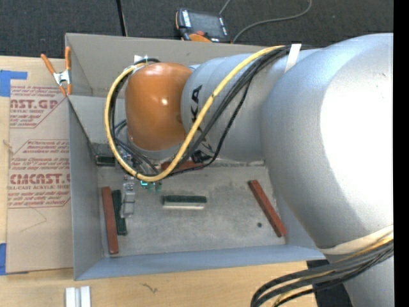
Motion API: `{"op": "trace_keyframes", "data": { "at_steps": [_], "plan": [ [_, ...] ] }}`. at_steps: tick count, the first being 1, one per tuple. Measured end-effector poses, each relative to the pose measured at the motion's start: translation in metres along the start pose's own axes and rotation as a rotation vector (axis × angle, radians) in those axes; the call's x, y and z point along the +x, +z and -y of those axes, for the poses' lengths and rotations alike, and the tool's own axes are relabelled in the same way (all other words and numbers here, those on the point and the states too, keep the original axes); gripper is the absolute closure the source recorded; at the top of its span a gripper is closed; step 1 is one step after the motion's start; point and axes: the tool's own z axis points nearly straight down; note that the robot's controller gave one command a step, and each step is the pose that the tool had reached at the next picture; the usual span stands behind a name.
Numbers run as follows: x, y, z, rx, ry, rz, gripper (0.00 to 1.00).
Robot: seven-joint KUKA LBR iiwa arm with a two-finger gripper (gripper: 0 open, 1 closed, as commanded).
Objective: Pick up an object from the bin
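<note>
Gripper (130, 196): pale grey metal tip, low over the floor at the 9 o'clock side of the bin (86, 203). It comes out from under a glossy, rounded orange cover (156, 107) on the wrist. Whether it is open or closed cannot be told, and nothing is seen held in it. A loop of yellow and black cables (220, 104) wraps the wrist. The broad silver arm (332, 139) enters from 3 o'clock.

Item 1, dark stick (119, 215): slim, straight and matt, blackish-green. It lies flat on the floor at 8 to 9 o'clock. Its long axis runs close to 12–6, and its upper end sits just beside the gripper tip. Contact between the two cannot be made out.

Item 2, left red-brown strip (109, 221): flat, narrow and dull-surfaced. It lies just beside the dark stick on its 9 o'clock side, nearly parallel to it and longer. Its far end leans slightly toward 11 o'clock.

Item 3, dark bar (184, 201): short and rectangular with a paler lower edge. It lies near the middle of the floor with its long axis 9–3, apart from the other pieces.

Item 4, right red-brown strip (266, 208): same colour and flat shape as item 2. It lies at 3 o'clock, with its axis slanting from 11 to 5.

Item 5, small dark piece (102, 159): sits against the wall at 10 o'clock, partly hidden by the cables. Its shape is unclear.

Bin: grey sheet metal with sloping walls and a scuffed, speckled floor.
</note>
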Motion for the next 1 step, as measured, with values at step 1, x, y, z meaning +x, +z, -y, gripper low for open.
{"op": "trace_keyframes", "data": {
  "at_steps": [1],
  "plan": [
    [-0.0298,0.0665,0.0680,0.000,0.152,0.007,0.00]
  ]
}}
